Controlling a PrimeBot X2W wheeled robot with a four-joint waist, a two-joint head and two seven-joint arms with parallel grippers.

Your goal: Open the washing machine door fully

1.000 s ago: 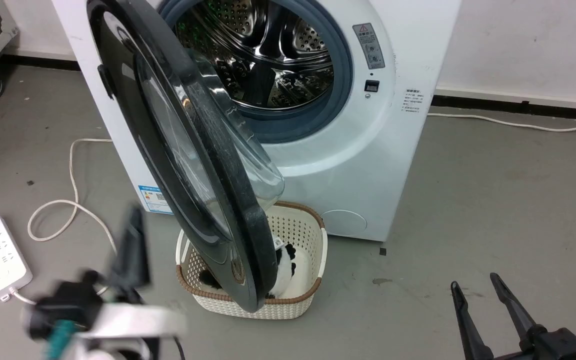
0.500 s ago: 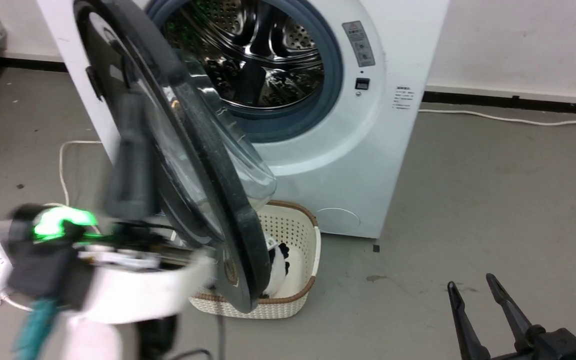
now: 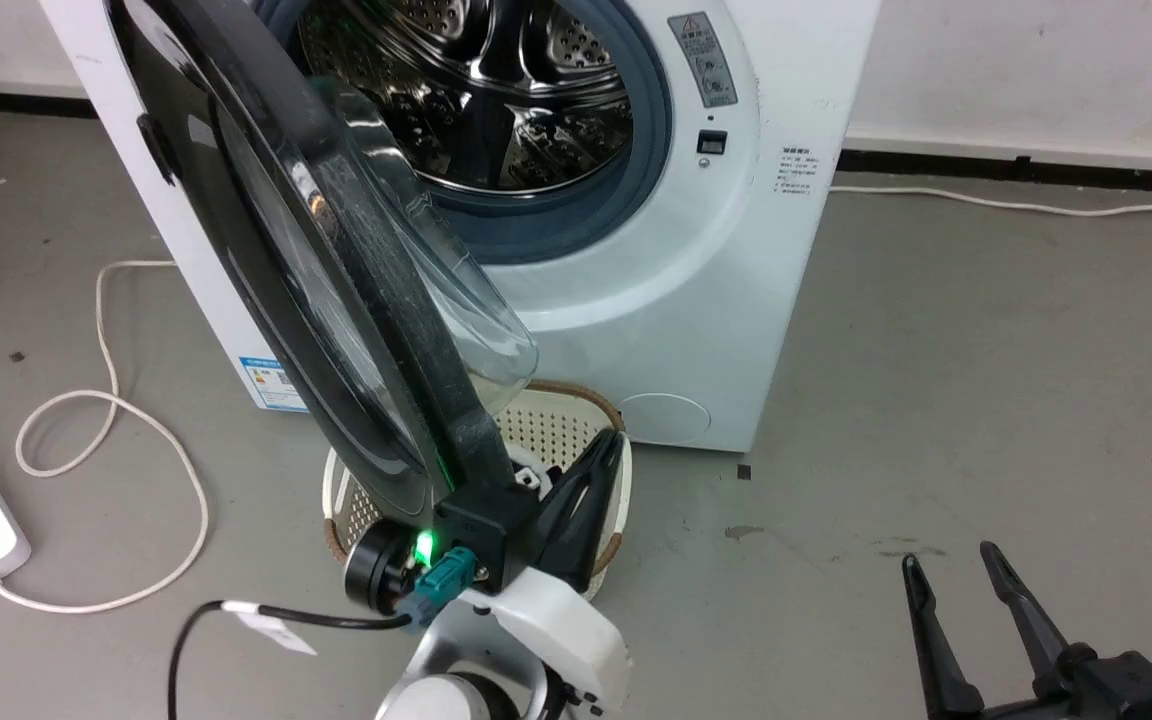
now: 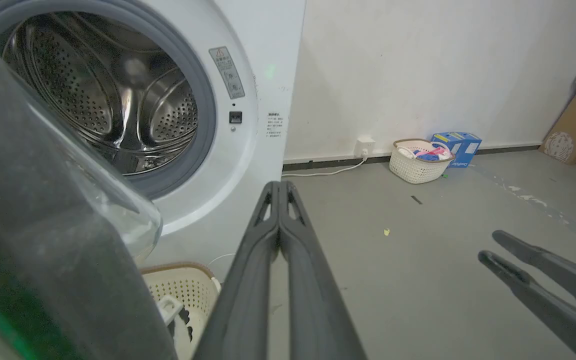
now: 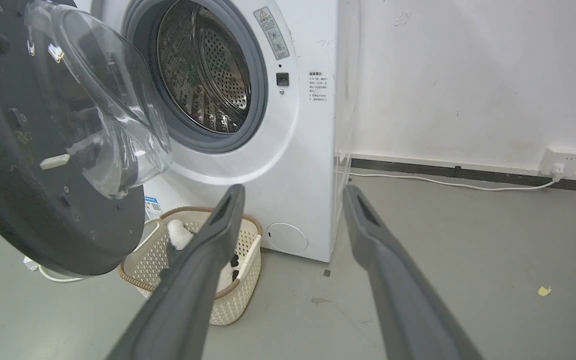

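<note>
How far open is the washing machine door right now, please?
Partly open. The door stands well clear of the washing machine with the drum exposed, but juts out over the basket rather than folded back.

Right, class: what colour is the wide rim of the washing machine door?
Black. The door rim shows best in the right wrist view.

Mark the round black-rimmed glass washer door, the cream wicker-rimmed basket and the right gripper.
round black-rimmed glass washer door point(image 3: 276, 270), head view, glossy outer face.
cream wicker-rimmed basket point(image 5: 235, 306), right wrist view, perforated front wall.
right gripper point(image 3: 948, 560), head view, midway between its two dark fingers.
</note>
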